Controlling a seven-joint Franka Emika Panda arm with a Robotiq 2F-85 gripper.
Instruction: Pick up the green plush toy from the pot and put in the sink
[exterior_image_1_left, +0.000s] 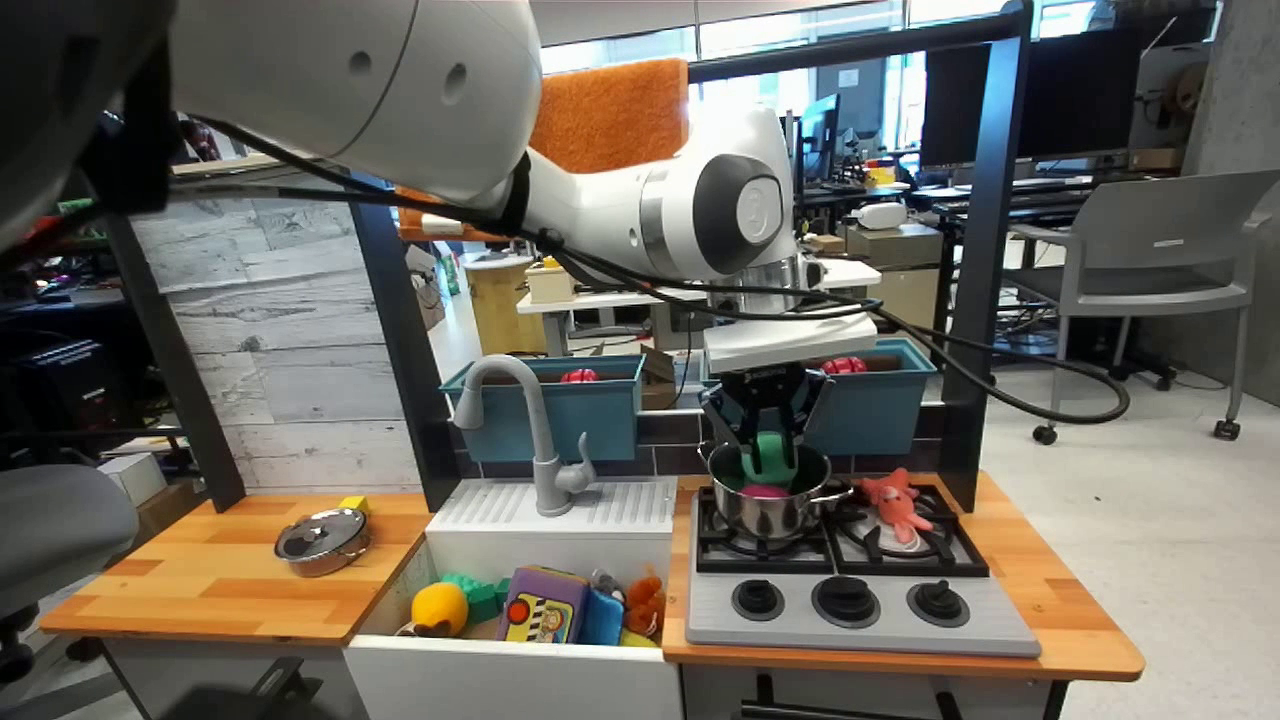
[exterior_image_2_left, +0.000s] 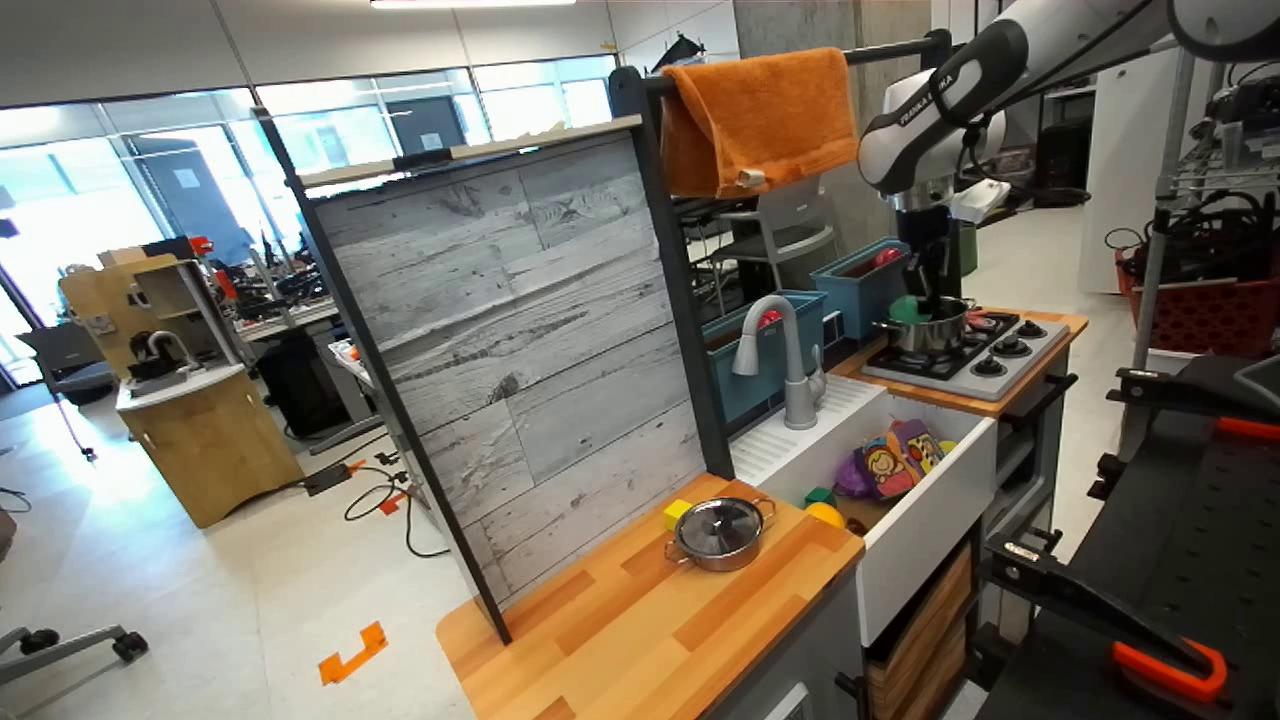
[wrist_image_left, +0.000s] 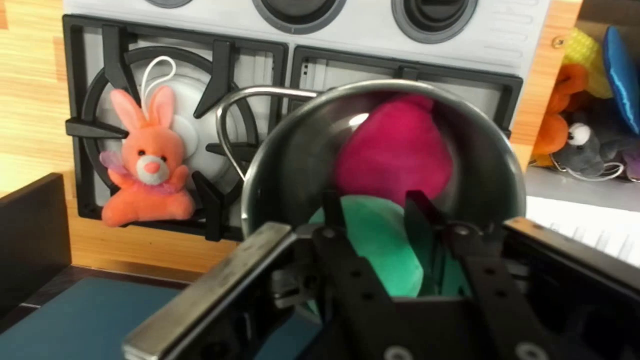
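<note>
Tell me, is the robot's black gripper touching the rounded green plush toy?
Touching. The wrist view shows the gripper closed on the green plush toy, which fills the space between its jaws.

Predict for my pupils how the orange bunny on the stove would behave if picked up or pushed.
The orange bunny looks plush, so it would probably squash rather than stay stiff. Its long ears and thin cord loop may flop when lifted. Pushed, it could snag on the raised burner grate beneath.

Windows (exterior_image_2_left: 60, 190): overexposed; ceiling lamp (exterior_image_2_left: 472, 3): lit; pot (wrist_image_left: 300, 160): white glint (inner wall, wrist view); tool (wrist_image_left: 376, 201), foreground: blurred.
</note>
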